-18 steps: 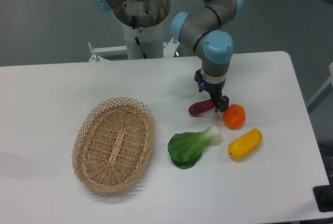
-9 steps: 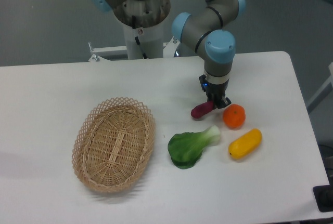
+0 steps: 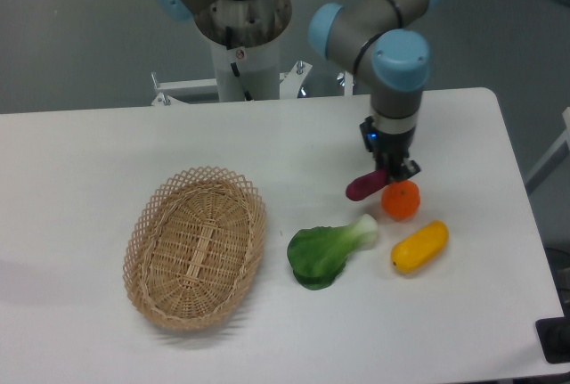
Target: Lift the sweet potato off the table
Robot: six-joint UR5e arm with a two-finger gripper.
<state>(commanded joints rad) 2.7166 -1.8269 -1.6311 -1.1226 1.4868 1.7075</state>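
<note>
The hand (image 3: 395, 170) is seen pointing down over the right part of the table (image 3: 89, 152), w/ its fingers clamped on one end of the sweet potato (image 3: 365, 187). The potato is held tilted, its free end sticking out to the left & slightly down; whether it's clear of the table surface can't be told for sure, though it appears raised. Just right of and below the hand, an orange (image 3: 401, 200) is seen on the table, v. close to the fingertips; contact can't be judged. A yellow fruit (image 3: 419, 246) is lying below-right of the orange, near it but apart. A green leafy veg (image 3: 327, 250) w/ a pale stem is lying below the potato, stem end pointed up-right toward the orange. A wicker basket (image 3: 195, 246), oval, is placed well apart on the left half of the table. The arm's grey links w/ blue joint caps are seen coming down from the top, beside the robot base (image 3: 242, 23) at the table's far edge.
</note>
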